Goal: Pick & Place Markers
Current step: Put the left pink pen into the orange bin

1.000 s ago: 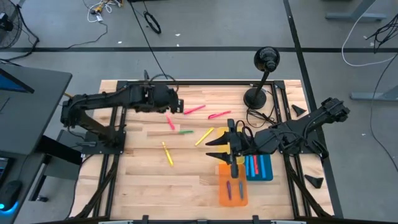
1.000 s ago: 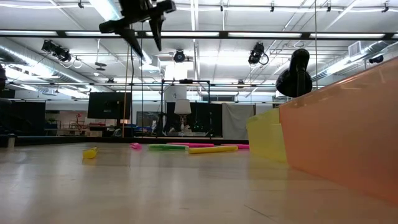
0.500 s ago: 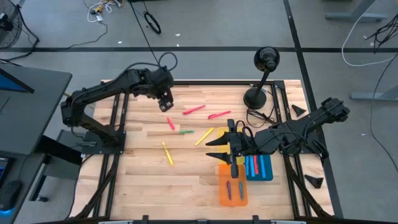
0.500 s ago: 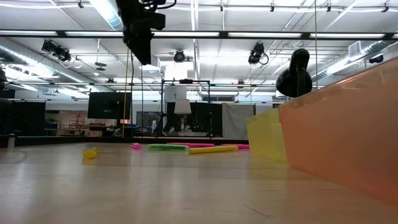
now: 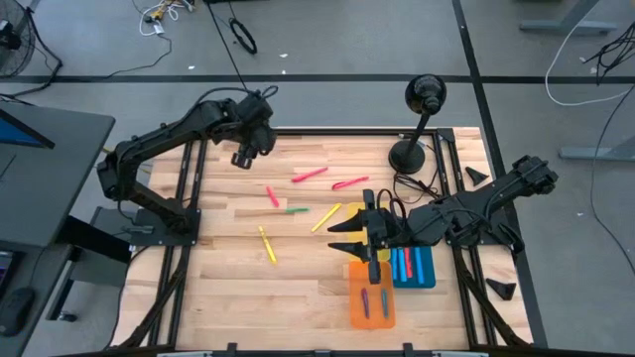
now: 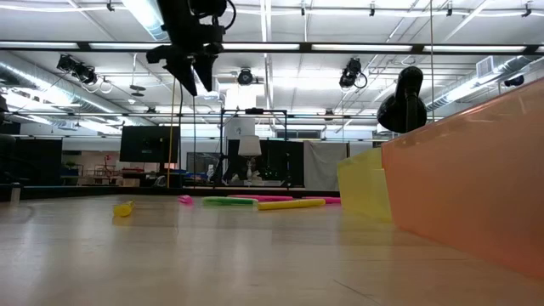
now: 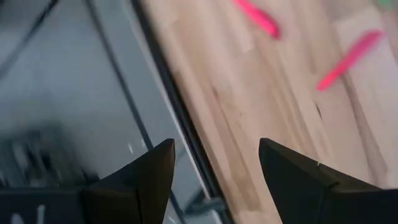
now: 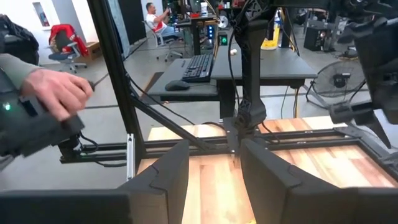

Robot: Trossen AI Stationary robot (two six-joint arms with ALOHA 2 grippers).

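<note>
A: Report the position and state of the left end effector (image 5: 241,159).

B: It hangs high above the far left part of the tabletop (image 5: 228,288), near the black frame rail. Its fingers stand wide apart, and nothing sits between them.

A: And the right end effector (image 5: 371,266)?

B: It hangs over the far end of the orange tray (image 5: 372,302), beside the blue tray (image 5: 425,270). The fingers stand partly apart. Its own wrist view shows only a bare gap between them, so nothing is held.

A: Where are the markers?

B: Several lie loose on the tabletop, between the two arms:
- a red marker (image 5: 272,195);
- a green marker (image 5: 295,210) just beside it;
- two pink markers (image 5: 311,175) toward the far side;
- one yellow marker (image 5: 325,217) at centre;
- a second yellow marker (image 5: 267,245) nearer the front.

Two markers lie in the orange tray, and more lie in the blue tray. A yellow tray (image 6: 364,189) shows behind the orange one in the low view.

A: Other items?

B: A black desk lamp (image 5: 420,121) stands at the far right of the tabletop. A person's hand (image 8: 57,91) shows in the right wrist view, beyond the tabletop.
</note>
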